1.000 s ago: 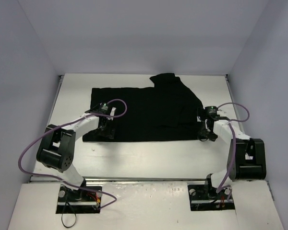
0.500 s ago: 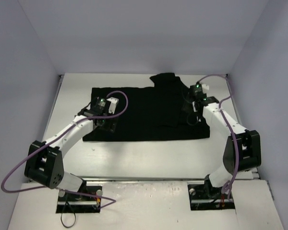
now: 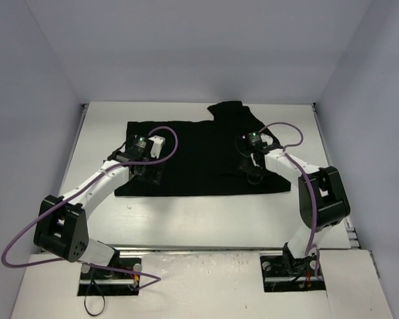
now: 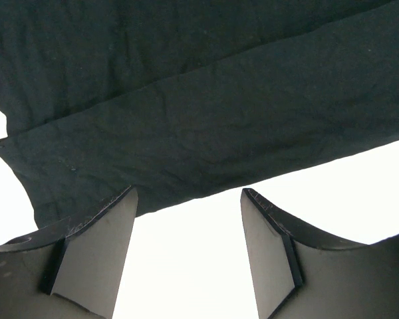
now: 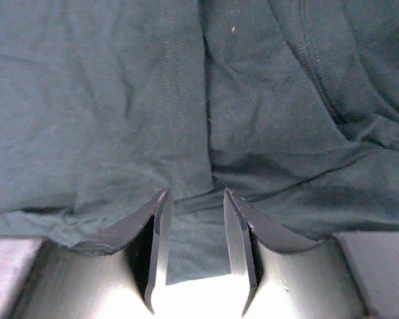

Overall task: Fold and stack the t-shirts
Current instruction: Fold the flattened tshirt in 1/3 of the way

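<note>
The black t-shirt (image 3: pixel 199 153) lies spread flat on the white table (image 3: pixel 206 219), with one sleeve pointing to the back. No blue print shows. My left gripper (image 3: pixel 146 175) is open and empty at the shirt's front left hem. In the left wrist view its jaws (image 4: pixel 187 193) stand wide over bare table, just short of the hem (image 4: pixel 186 100). My right gripper (image 3: pixel 251 173) is open, low over the shirt's right part. In the right wrist view its jaws (image 5: pixel 196 193) straddle wrinkled fabric (image 5: pixel 120 100) near a seam, gripping nothing.
Pale walls close the table on the left, back and right. A bare white strip of table runs between the shirt's front hem and the arm bases (image 3: pixel 110 266). Purple cables (image 3: pixel 166 143) loop from both arms over the shirt.
</note>
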